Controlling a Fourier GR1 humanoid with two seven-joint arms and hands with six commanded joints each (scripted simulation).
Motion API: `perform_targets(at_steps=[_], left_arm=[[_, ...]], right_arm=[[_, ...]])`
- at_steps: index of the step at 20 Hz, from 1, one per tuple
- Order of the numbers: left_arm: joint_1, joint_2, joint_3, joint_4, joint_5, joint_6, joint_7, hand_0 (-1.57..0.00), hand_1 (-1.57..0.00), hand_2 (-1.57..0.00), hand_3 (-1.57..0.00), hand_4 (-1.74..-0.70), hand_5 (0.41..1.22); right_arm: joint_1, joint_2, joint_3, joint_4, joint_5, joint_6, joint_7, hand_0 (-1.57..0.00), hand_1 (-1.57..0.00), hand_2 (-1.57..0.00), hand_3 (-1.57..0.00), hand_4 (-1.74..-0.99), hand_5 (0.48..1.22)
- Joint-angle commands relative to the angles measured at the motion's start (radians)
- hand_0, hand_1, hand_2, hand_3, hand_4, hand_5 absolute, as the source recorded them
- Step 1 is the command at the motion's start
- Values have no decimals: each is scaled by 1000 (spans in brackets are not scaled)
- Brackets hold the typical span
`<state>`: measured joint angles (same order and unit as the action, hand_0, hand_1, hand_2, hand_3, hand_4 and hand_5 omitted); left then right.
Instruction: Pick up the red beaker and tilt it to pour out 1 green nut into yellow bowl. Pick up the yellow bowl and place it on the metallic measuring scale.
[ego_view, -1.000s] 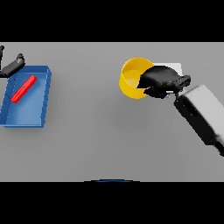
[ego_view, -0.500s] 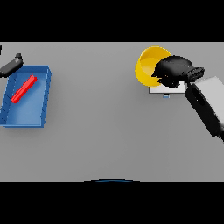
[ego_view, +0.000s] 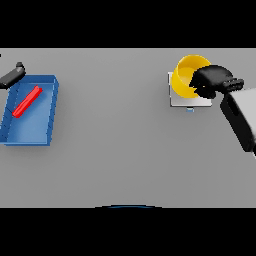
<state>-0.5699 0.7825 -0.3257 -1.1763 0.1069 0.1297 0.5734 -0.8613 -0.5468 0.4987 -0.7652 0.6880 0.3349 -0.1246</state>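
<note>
Yellow round bowl (ego_view: 187, 75) sat right over the flat metallic measuring scale (ego_view: 176, 98) at the far right of the grey bench (ego_view: 125, 150), tilted a bit by the look of it, and I couldn't tell if it was fully resting on the plate. Right robot hand (ego_view: 212, 82) had its dark fingers curled round the bowl's right rim, arm reaching in from the right edge with the forearm angled up toward it. To do this bit well I'd level the bowl, centre it on the scale, then let go gently. Left robot hand (ego_view: 12, 76) was idle at the far left beside a blue rectangular tray (ego_view: 47, 117) with a red beaker (ego_view: 27, 101) lying in it; couldn't make out its fingers.
</note>
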Motion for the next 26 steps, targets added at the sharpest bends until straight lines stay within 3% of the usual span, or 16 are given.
perform_targets(at_steps=[1, 4, 6, 7, 8, 12, 17, 21, 26], left_arm=[[3, 6, -3, -2, -3, -4, 1, 1, 1, 1, 1, -846, 784], [-8, 4, -3, 9, -9, -2, 1, 1, 1, 1, 1, -838, 776], [0, 4, 0, 14, -3, -8, -9, 1, 1, 1, 1, -840, 771], [-9, 1, 0, 17, -3, -10, -13, 1, 1, 1, 1, -841, 772], [-13, 2, 1, 17, -4, -10, -7, 1, 1, 1, 1, -843, 773], [-6, -4, 4, 14, 4, -6, -13, 1, 1, 1, 1, -849, 767], [-12, -1, 0, 15, 1, -16, -13, 1, 1, 1, 1, -854, 771], [-9, -9, -1, 6, 0, -2, -15, 1, 1, 1, 1, -856, 772], [13, 13, -2, -25, 1, -4, 4, 1, 1, 1, 1, -851, 768]], right_arm=[[2, -3, 3, 7, 2, -3, -11, -1427, -1248, -1354, -1554, -1730, 1221], [3, 8, 2, 21, -1, -13, -1, -1397, -1205, -1316, -1562, -1730, 1221], [-1, 15, -1, 39, -5, -13, 2, -1417, -1230, -1402, -1536, -1728, 1221], [-4, 20, -4, 50, -7, -10, 4, -1404, -1181, -1293, -1543, -1670, 1221], [-1, 16, -8, 50, -13, -2, -1, -1410, -1150, -1182, -1387, -1644, 1221], [-15, 14, -27, 55, -38, 43, 29, -947, -687, -672, -879, -1564, 991], [-8, 16, -28, 50, -49, 74, 47, -372, -279, -345, -558, -1501, 865], [-20, 11, -9, 81, -24, 75, 34, -152, -114, -182, -397, -1452, 818], [-14, 4, -2, 71, -22, 78, 11, -49, -37, -59, -263, -1414, 796]])
